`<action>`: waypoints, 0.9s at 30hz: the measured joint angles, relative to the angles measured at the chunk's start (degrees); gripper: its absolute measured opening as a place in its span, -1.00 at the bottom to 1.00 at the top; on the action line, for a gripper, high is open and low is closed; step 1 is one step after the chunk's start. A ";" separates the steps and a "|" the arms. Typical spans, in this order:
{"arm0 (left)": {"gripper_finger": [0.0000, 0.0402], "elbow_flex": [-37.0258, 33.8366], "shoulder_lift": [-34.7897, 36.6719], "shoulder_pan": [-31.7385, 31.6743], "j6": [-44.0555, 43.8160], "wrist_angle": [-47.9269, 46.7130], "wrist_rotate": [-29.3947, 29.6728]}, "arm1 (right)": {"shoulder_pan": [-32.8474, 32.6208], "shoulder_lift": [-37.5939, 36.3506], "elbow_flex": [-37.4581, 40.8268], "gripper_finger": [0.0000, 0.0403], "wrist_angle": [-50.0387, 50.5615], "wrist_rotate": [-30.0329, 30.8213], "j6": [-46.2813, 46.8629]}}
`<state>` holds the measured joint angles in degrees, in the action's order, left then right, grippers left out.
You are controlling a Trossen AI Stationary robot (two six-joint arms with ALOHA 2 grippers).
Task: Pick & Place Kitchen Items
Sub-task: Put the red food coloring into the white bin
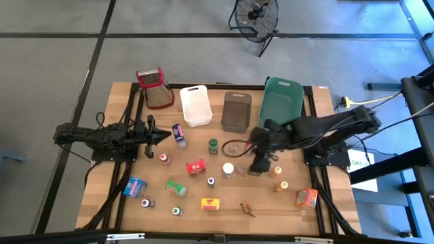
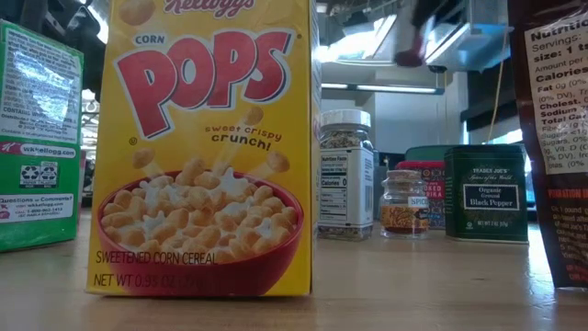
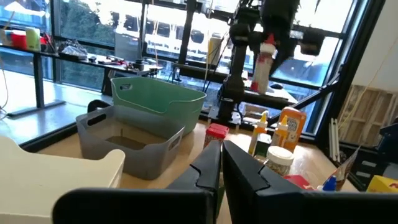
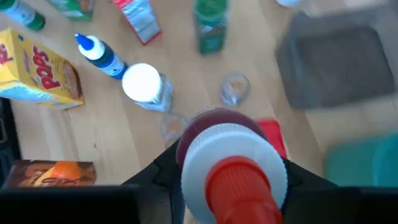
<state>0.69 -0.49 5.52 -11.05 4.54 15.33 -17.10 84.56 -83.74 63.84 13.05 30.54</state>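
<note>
My right gripper (image 1: 258,163) hangs over the middle of the table, shut on a small bottle (image 4: 230,168) with a red nozzle cap and a white collar. The left wrist view shows this bottle (image 3: 263,65) high above the table. My left gripper (image 1: 159,135) stays shut and level at the table's left, holding nothing. Kitchen items lie scattered on the wood: a red box (image 1: 196,167), a yellow box (image 1: 210,203), a blue box (image 1: 134,186), an orange box (image 1: 306,197), a green tin (image 1: 175,188) and several tiny bottles. My right gripper pinches the bottle between its two fingers (image 4: 163,171), one on each side of the body just under the white collar (image 4: 205,155). The fingers slant down from above. The bottle is lifted clear of the table, cap end up, roughly upright.
A white tub (image 1: 196,105), a brown tub (image 1: 236,110) and a green tub (image 1: 281,102) stand along the far edge, with a metal grater (image 1: 156,88) to their left. A white-capped jar (image 4: 144,84) and a blue bottle (image 4: 102,55) stand below my right gripper.
</note>
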 joint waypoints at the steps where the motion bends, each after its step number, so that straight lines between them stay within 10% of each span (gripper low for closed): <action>1: -0.95 0.00 0.00 -0.02 -0.67 -0.03 0.00 | 0.02 1.33 0.00 -0.37 -1.51 -0.49 -1.99; 27: -0.94 -0.13 -0.26 -0.02 0.66 11.43 3.89 | 0.24 13.37 0.02 -0.37 -25.47 -2.46 -23.75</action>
<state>0.56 -0.75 5.50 -10.39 15.97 19.22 -16.86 97.93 -83.72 38.37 10.59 6.79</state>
